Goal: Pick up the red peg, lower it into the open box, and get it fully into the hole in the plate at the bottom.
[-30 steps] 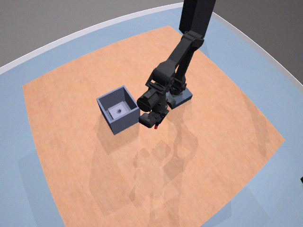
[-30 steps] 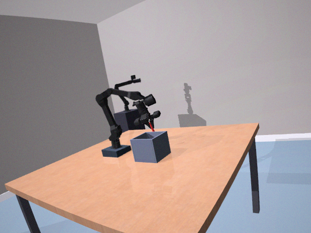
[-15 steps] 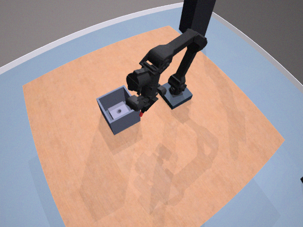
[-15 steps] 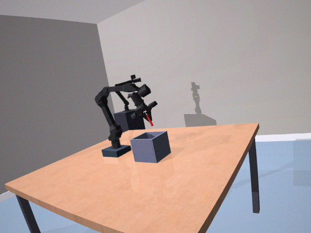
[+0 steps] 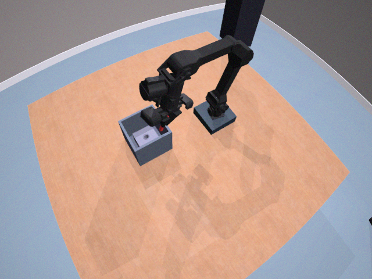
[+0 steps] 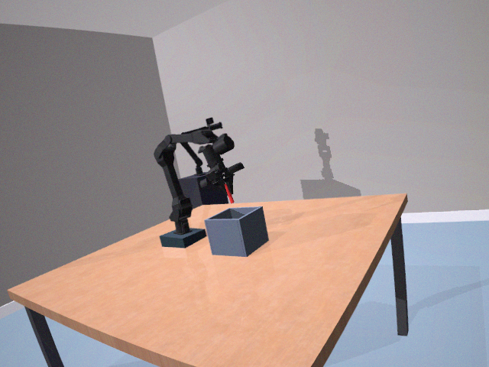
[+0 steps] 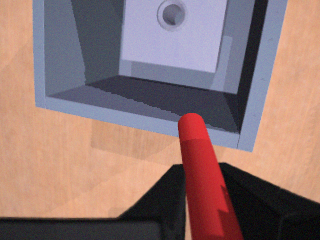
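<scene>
The jaws (image 5: pixel 164 121) (image 6: pixel 226 182) grip 1 red peg (image 5: pixel 161 128) (image 6: pixel 228 193) (image 7: pixel 202 175), seemingly above the box (image 5: pixel 156 153) (image 6: pixel 227 238) (image 7: pixel 110 116).

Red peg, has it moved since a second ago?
Yes. In the top view, the red peg has shifted toward the open box, now overlapping its rim.
</scene>
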`<action>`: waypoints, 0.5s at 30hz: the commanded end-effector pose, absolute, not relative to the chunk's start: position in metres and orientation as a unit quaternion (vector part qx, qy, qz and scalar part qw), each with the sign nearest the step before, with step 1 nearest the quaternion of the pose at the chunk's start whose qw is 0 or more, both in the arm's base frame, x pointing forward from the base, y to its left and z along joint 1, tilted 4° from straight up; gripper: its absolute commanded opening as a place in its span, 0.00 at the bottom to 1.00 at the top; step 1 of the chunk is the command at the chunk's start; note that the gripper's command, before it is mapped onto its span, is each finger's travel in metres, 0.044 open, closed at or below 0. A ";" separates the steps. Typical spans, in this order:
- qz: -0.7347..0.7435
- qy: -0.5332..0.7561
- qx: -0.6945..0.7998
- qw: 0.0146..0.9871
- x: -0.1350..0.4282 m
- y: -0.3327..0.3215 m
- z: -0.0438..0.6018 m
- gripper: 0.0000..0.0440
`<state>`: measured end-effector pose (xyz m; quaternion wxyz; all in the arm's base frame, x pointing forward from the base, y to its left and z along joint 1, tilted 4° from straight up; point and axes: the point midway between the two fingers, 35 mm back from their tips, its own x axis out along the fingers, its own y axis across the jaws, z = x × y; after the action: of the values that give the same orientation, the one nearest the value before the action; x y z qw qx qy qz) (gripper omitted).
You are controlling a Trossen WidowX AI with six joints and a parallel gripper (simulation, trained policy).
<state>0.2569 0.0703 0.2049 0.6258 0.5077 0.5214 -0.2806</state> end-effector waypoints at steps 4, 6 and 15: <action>-0.302 0.522 0.502 0.619 0.266 0.054 0.200 0.00; -0.308 0.523 0.501 0.616 0.269 0.050 0.197 0.00; -0.326 0.534 0.497 0.602 0.282 0.033 0.185 0.00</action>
<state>0.2795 0.0350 0.1877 0.6052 0.4983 0.5289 -0.3250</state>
